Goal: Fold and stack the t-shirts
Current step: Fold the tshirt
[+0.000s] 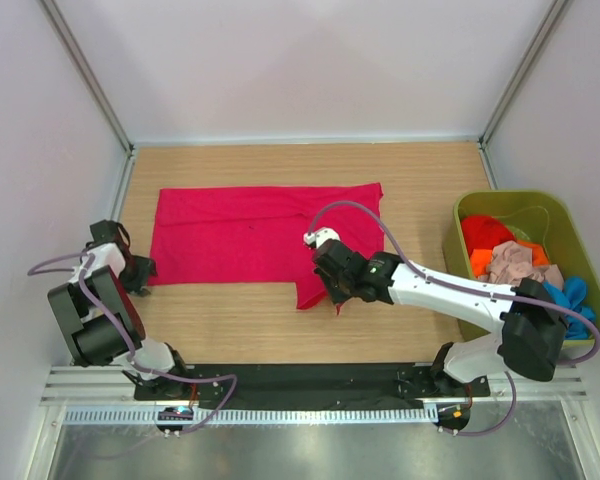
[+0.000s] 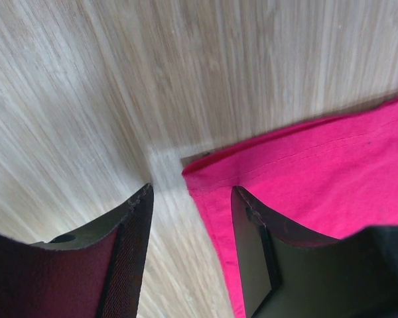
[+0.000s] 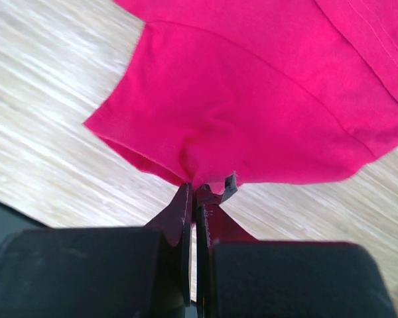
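Note:
A large crimson-red t-shirt [image 1: 245, 235] lies partly folded on the wooden table. My right gripper [image 1: 335, 292] is shut on the hem of its near-right sleeve [image 3: 252, 126], and the cloth bunches at the pinched fingertips [image 3: 188, 192]. My left gripper [image 2: 193, 192] is open at the shirt's near-left corner [image 2: 199, 173]. One of its fingers [image 2: 252, 232] is over the cloth and the other over bare wood, with the shirt's edge running between them. The orange-red t-shirt [image 1: 485, 238], beige-pink t-shirt [image 1: 515, 262] and blue t-shirt [image 1: 572, 298] lie crumpled in the tub.
The olive-green tub [image 1: 510, 196] stands at the table's right edge. White walls close in the back and both sides. A black base plate and metal rail [image 1: 300, 385] run along the near edge, behind the arms.

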Action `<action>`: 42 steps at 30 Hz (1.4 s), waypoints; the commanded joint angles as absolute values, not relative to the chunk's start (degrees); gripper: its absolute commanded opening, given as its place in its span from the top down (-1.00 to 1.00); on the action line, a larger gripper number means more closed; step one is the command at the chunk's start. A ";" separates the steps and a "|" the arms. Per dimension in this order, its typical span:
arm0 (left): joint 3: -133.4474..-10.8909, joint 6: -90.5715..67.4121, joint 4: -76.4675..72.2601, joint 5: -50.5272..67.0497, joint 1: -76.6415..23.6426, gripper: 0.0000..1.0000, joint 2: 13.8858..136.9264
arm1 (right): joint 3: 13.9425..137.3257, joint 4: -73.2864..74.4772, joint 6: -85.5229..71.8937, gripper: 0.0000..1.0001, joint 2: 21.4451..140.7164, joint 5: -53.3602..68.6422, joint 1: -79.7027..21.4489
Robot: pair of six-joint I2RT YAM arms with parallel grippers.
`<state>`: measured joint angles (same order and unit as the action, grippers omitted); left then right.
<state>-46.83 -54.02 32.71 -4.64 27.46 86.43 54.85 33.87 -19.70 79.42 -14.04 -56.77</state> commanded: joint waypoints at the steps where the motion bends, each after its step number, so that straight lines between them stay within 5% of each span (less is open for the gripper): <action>1: -45.44 -57.04 27.95 -6.77 27.77 -0.04 86.84 | 58.18 31.38 -15.82 0.98 77.17 -10.11 -56.69; 8: -44.38 -57.39 25.40 -6.77 27.77 0.19 89.03 | 57.83 31.29 -14.06 0.98 76.99 -8.70 -55.90; 16: -47.19 -56.25 24.17 -3.17 27.77 0.99 90.79 | 60.90 34.45 -13.89 0.98 76.82 -12.65 -53.70; 30: -54.04 -60.03 30.41 -5.27 26.46 1.00 87.80 | 73.38 37.97 -6.78 0.98 80.67 -20.13 -44.92; 42: -67.05 -63.45 35.33 -6.15 23.12 1.00 98.34 | 82.26 31.91 5.79 0.98 89.90 -20.83 -38.94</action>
<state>-63.79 -61.80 33.21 -4.16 23.99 95.96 78.72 35.62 0.69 88.71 -19.99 -39.68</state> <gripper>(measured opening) 0.009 0.042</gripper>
